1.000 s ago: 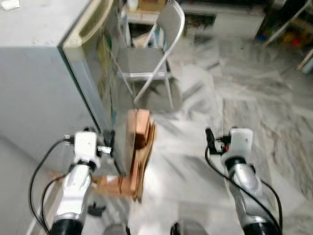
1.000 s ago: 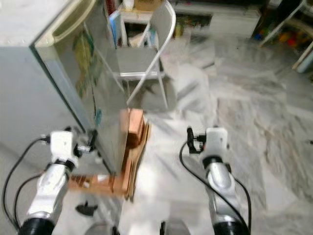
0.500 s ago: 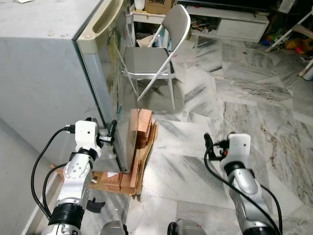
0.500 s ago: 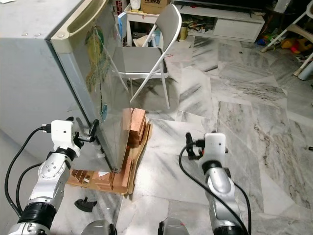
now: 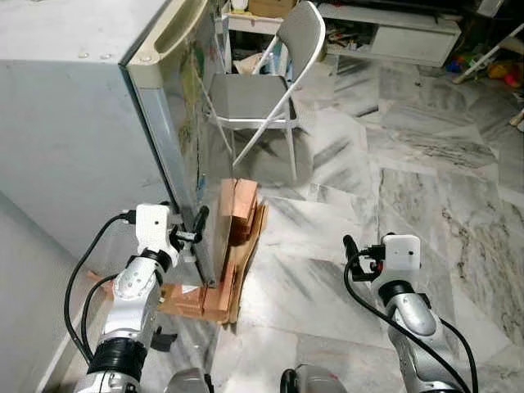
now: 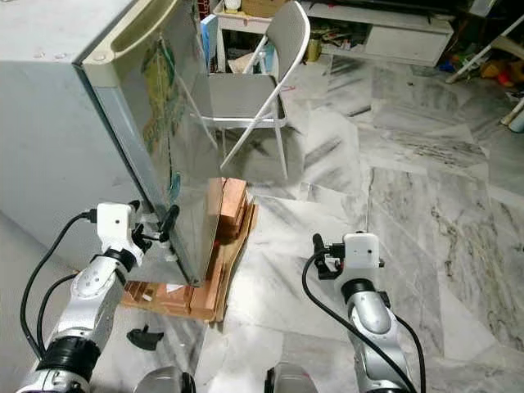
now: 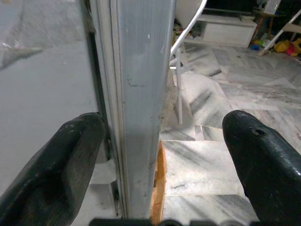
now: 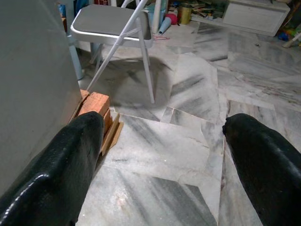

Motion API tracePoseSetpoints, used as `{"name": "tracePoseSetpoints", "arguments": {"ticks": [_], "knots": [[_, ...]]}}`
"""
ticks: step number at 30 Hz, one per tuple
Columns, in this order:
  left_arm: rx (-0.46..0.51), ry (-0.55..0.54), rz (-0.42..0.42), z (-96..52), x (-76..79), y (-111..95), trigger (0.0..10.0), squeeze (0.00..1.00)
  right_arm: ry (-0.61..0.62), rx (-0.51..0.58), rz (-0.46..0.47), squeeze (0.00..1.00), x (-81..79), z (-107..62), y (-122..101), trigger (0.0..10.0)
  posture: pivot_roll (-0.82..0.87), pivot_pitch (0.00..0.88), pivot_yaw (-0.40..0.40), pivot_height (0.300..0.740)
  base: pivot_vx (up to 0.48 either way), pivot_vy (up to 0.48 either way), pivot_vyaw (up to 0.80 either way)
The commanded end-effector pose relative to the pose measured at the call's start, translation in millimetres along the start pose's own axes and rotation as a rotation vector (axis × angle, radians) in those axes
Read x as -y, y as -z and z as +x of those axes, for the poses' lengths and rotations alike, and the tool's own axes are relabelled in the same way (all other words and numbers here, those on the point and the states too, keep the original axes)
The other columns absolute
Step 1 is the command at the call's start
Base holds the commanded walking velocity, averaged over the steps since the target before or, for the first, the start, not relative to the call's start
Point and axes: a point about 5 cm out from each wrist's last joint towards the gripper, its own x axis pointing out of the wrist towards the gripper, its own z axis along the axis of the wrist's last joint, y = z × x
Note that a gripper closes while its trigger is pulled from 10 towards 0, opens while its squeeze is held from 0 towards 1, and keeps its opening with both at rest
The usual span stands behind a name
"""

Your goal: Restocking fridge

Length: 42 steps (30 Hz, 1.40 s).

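The tall grey metal fridge [image 5: 74, 139] stands at the robot's left on the grey-veined white marble floor [image 5: 426, 180]. Its door [image 6: 168, 147], with a cream handle strip along the top edge and coloured stickers on its face, appears shut or very nearly so; the wrist view shows a narrow dark seam beside the door edge.

The left gripper [image 5: 195, 233] is raised to the lower free edge of the door. Its jaws are apart and straddle that edge: in the left wrist view one black finger [image 7: 56, 169] sits on the fridge-body side, close against the seam, and the other finger [image 7: 265, 160] stands clear on the open floor side. Contact with the door cannot be confirmed.

The right gripper [image 6: 321, 255] is held out low over the floor, well apart from the fridge. Its jaws are wide apart and hold nothing.

Under the front of the fridge lies a stack of reddish-brown wooden blocks and flat cardboard [image 5: 233, 246], with the door's lower corner just beside it. A small black piece [image 6: 144, 336] lies on the floor near the left arm.

Beyond the fridge stands a grey folding metal chair [image 5: 262, 90], upright, its seat facing the fridge. A low white cabinet [image 5: 393, 33] runs along the far wall, with clutter around it too small to identify.
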Motion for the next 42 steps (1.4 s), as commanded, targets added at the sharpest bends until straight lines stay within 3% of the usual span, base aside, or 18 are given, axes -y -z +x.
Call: {"name": "tracePoseSetpoints", "arguments": {"ticks": [1,12,17,19,21,22,24,27,30,32,35,36,42], "knots": [[0.006,0.023,-0.007,8.0,5.5,-3,10.0,0.00,-0.017,-0.005,-0.015,0.00,-0.6,0.7,-4,10.0,-0.03,0.065,-0.032,0.740,0.000,0.000,0.00],[0.010,0.044,-0.006,28.1,13.4,-12,10.0,0.00,-0.053,-0.031,-0.028,0.00,0.7,-4.2,-1,10.0,-0.04,0.065,-0.025,0.740,0.000,0.000,0.00],[0.025,-0.005,0.008,37.6,11.3,-19,10.0,0.00,-0.061,-0.038,-0.025,0.00,1.2,-7.2,0,10.0,-0.05,0.064,-0.022,0.740,0.000,0.000,0.00],[0.035,-0.054,0.055,41.9,8.5,-24,10.0,0.00,-0.096,-0.049,-0.021,0.00,-1.3,-9.0,1,10.0,-0.05,0.065,-0.024,0.740,0.000,0.000,0.00],[0.061,-0.010,0.061,45.9,17.6,-31,10.0,0.00,-0.155,-0.072,-0.012,0.00,-6.3,-11.9,4,10.0,-0.05,0.064,-0.024,0.740,0.000,0.000,0.00],[0.119,0.114,0.077,49.5,42.0,-44,10.0,0.00,-0.221,-0.101,-0.005,0.00,-11.3,-16.6,9,10.0,-0.04,0.065,-0.025,0.740,0.000,0.000,0.00],[0.166,0.264,0.077,50.1,72.0,-55,10.0,0.00,-0.268,-0.132,-0.008,0.00,-13.6,-20.0,14,10.0,-0.04,0.066,-0.028,0.740,0.000,0.000,0.00],[0.207,0.633,0.050,31.9,139.8,-65,10.0,0.00,-0.321,-0.155,0.004,0.00,-16.2,-21.1,19,10.0,-0.03,0.060,-0.027,0.740,0.000,0.000,0.00],[0.196,0.812,-0.006,12.1,169.5,-64,10.0,0.00,-0.366,-0.157,-0.013,0.00,-20.0,-20.3,19,10.0,-0.04,0.055,-0.022,0.740,0.000,0.000,0.00],[0.150,0.777,-0.004,12.7,161.7,-51,10.0,0.00,-0.407,-0.150,-0.041,0.00,-23.8,-20.7,18,10.0,-0.04,0.054,-0.021,0.740,0.000,0.000,0.00],[0.099,0.603,0.041,23.6,124.0,-34,10.0,0.00,-0.413,-0.154,-0.040,0.00,-25.7,-22.7,18,10.0,-0.04,0.054,-0.020,0.740,0.000,0.000,0.00],[0.083,0.524,0.056,25.4,104.1,-30,10.0,0.00,-0.412,-0.158,-0.032,0.00,-25.9,-23.2,18,10.0,-0.03,0.055,-0.021,0.740,0.000,0.000,0.00],[0.024,0.403,0.043,15.8,70.0,-26,10.0,0.00,-0.438,-0.159,-0.025,0.00,-27.2,-23.3,19,10.0,-0.02,0.054,-0.025,0.740,0.000,0.000,0.00]]}}
